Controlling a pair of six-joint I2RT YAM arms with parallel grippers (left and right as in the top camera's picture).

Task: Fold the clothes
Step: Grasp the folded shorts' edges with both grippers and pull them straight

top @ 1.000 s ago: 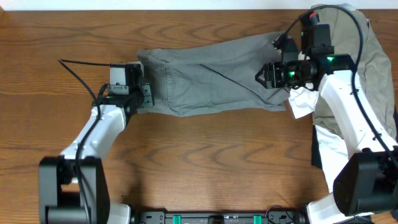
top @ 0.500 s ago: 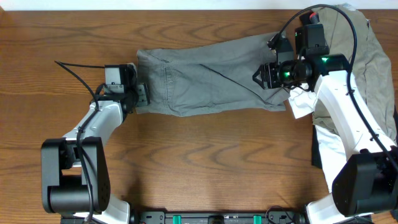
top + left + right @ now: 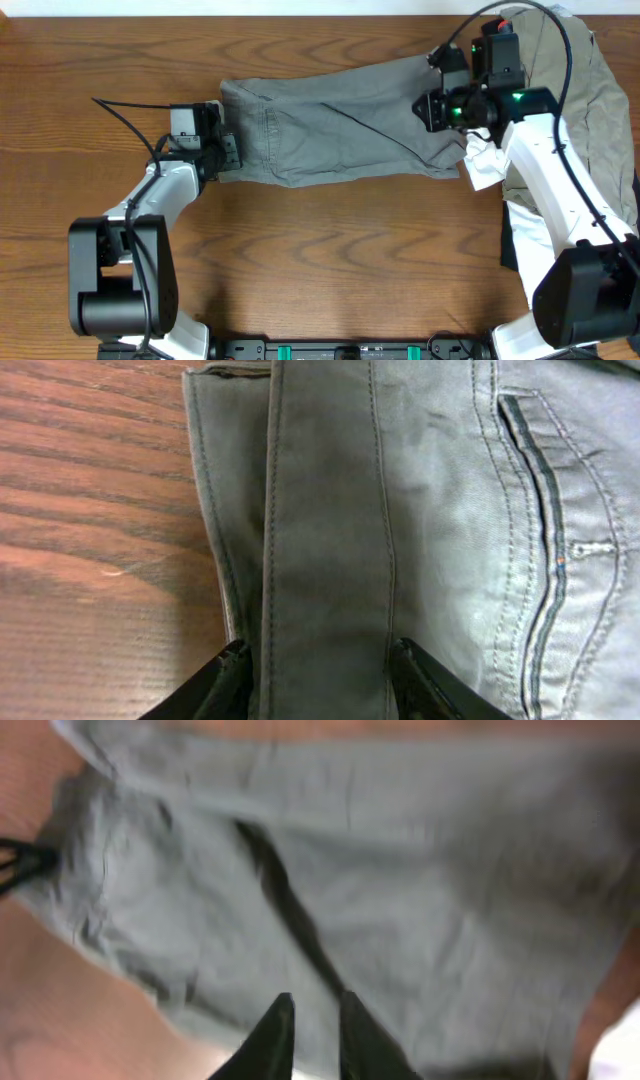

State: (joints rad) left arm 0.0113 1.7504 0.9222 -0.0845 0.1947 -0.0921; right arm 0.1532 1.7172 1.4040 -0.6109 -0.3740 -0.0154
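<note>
The grey shorts [image 3: 340, 125] lie flat across the far middle of the table, waistband to the left and leg ends to the right. My left gripper [image 3: 226, 152] sits at the waistband's left edge. In the left wrist view its fingers [image 3: 232, 682] stand wide apart with the folded waistband strip [image 3: 325, 560] flat between them; a back pocket [image 3: 545, 540] shows on the right. My right gripper [image 3: 428, 106] hovers over the shorts' right leg end. In the blurred right wrist view its fingertips [image 3: 278, 1025] are nearly together above the grey cloth [image 3: 400, 890], holding nothing.
A khaki-tan garment [image 3: 605, 90] is heaped at the far right corner. A white cloth [image 3: 484, 165] lies beside the shorts' right end and runs down under the right arm [image 3: 545, 180]. Bare wood table [image 3: 330, 260] lies in front of the shorts.
My right gripper has moved toward the far edge over the leg end. My left gripper has lowered slightly at the waistband edge and is closing. The shorts have not visibly moved.
</note>
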